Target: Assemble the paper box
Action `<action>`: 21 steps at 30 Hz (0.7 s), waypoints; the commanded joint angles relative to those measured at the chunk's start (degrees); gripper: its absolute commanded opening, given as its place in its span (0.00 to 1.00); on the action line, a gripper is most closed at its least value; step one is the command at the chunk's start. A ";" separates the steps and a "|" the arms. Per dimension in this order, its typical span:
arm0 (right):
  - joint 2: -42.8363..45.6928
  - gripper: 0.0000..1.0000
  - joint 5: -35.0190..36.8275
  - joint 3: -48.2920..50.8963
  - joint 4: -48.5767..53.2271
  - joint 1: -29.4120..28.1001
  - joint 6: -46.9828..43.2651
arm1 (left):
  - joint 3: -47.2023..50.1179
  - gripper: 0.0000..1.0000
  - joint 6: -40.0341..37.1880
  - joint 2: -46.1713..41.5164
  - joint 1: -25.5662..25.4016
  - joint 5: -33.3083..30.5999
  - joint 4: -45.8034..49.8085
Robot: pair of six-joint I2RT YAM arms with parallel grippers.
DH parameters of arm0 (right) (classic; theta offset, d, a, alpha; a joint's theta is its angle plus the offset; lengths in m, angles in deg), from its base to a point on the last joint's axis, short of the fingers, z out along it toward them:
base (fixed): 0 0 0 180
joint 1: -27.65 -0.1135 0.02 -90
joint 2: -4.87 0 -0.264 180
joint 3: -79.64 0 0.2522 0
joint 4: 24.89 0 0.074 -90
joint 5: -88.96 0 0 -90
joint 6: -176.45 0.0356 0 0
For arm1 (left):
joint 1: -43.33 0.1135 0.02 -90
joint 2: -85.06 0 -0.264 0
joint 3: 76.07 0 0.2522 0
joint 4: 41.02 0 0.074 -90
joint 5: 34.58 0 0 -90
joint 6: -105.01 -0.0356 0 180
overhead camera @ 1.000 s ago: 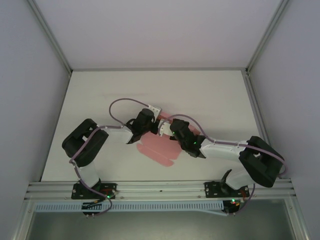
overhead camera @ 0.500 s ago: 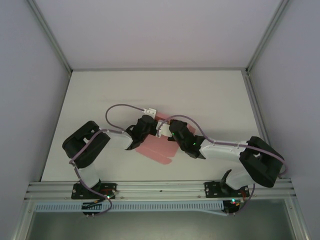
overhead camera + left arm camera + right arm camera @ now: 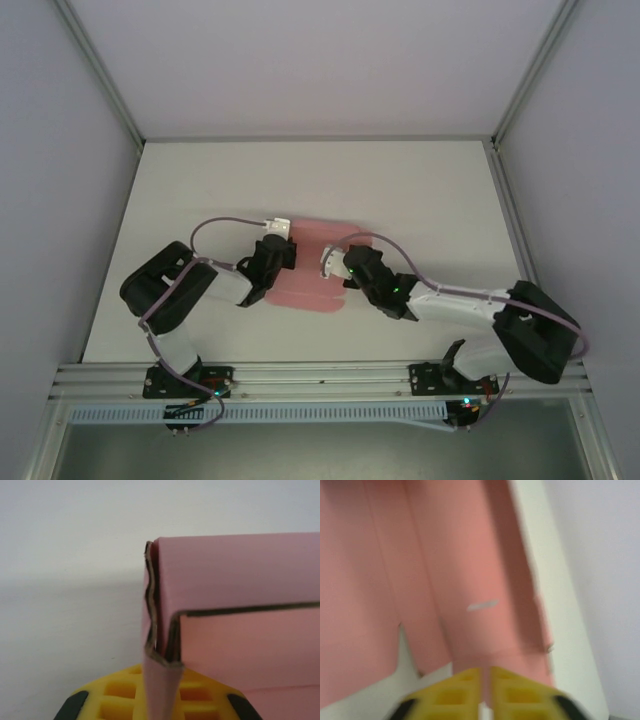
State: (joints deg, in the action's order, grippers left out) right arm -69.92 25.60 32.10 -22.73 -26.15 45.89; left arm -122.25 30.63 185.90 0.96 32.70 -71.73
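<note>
The paper box [image 3: 315, 272] is a pink thin-card piece lying mid-table between the two arms. In the left wrist view its folded corner [image 3: 165, 650] stands pinched between the yellow fingers [image 3: 120, 692], so my left gripper [image 3: 276, 262] [image 3: 162, 692] is shut on the box's left end. My right gripper [image 3: 336, 266] [image 3: 485, 692] sits at the box's right edge. Its yellow fingers [image 3: 452, 695] stand a narrow slit apart, right at the edge of a pink flap [image 3: 465, 570]. That view is blurred, and no card shows clamped in the slit.
The white table [image 3: 430, 190] has bare room behind and on both sides of the box. Grey walls and metal frame posts [image 3: 100, 75] bound it. An aluminium rail [image 3: 320, 378] carrying both arm bases runs along the near edge.
The left gripper moved left, taking the box's end with it; the box now lies spread wider and farther back. The right gripper's jaws parted slightly and it shifted a little nearer.
</note>
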 commanded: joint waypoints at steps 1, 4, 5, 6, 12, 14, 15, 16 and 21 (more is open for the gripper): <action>8.66 0.34 -4.87 -1.06 -2.06 -0.34 7.00 | 2.19 0.00 -4.46 -1.77 -0.55 7.67 -2.30; 15.04 0.72 -10.48 -1.49 -2.26 0.67 12.06 | 3.70 0.00 -6.66 -1.86 -1.33 10.72 -7.39; 16.36 0.85 -11.41 -1.77 -2.42 1.33 14.24 | 3.56 0.00 -7.11 -1.63 -1.62 10.77 -7.58; 17.24 0.97 -11.82 -2.76 -1.79 2.12 16.62 | 3.07 0.00 -7.77 -1.23 -1.94 11.03 -7.37; 13.26 1.00 -16.23 -13.64 11.33 11.92 36.73 | 2.78 0.00 -8.23 0.10 -2.88 13.57 -9.84; 8.73 1.00 -20.21 -18.08 17.76 14.45 40.76 | 2.41 0.01 -8.23 0.28 -2.90 13.73 -9.61; 5.97 1.00 -22.63 -20.06 20.54 15.39 40.81 | 2.28 0.03 -8.06 0.41 -2.98 13.71 -9.58; 3.59 1.00 -23.29 -21.45 22.31 15.63 40.70 | 2.23 0.04 -8.04 0.56 -2.91 13.96 -9.67; -6.60 1.00 -29.53 -27.13 25.00 16.89 41.67 | 2.09 0.11 -7.81 1.40 -2.91 14.07 -9.81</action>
State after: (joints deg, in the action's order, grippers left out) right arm -72.78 2.82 7.60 -4.37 -10.04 83.48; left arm -119.43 23.59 186.03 -1.75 45.88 -79.27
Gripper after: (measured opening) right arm 0.997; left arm 0.108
